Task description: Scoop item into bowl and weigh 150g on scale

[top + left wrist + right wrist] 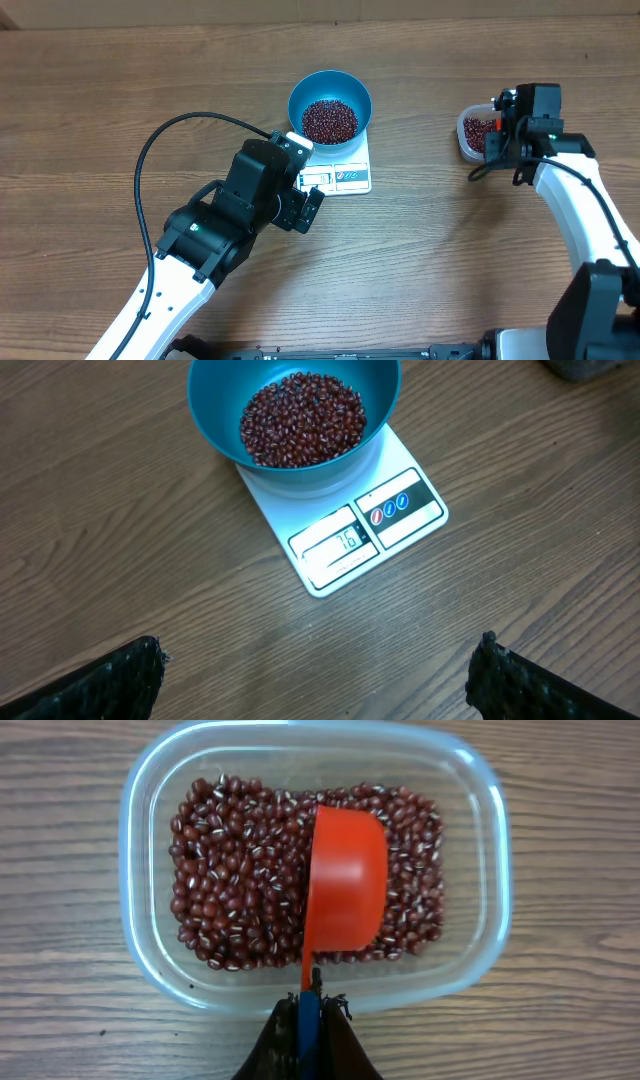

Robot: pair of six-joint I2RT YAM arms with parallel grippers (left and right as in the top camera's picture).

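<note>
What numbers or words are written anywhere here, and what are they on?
"76", faint, maybe misread: on the display window of the small white rectangular digital scale.
Tiny print by the scale's three oval buttons: too small to read.
Nothing else carries writing.

And there's the round bright blue bowl (297, 98), upright and perched on the far end of the small white rectangular digital scale (352, 176), its rim spilling past the scale's edges. Inside it, a loose mound of small dark red-maroon beans (330, 120) covers the bottom, well below the rim. The scale lies flat, with its display window and buttons clear of the bowl along the near edge; the digits are faint but seem to read "76". Off to the right, well apart, more beans fill a clear rounded-rectangular plastic tub (140, 960).
</note>
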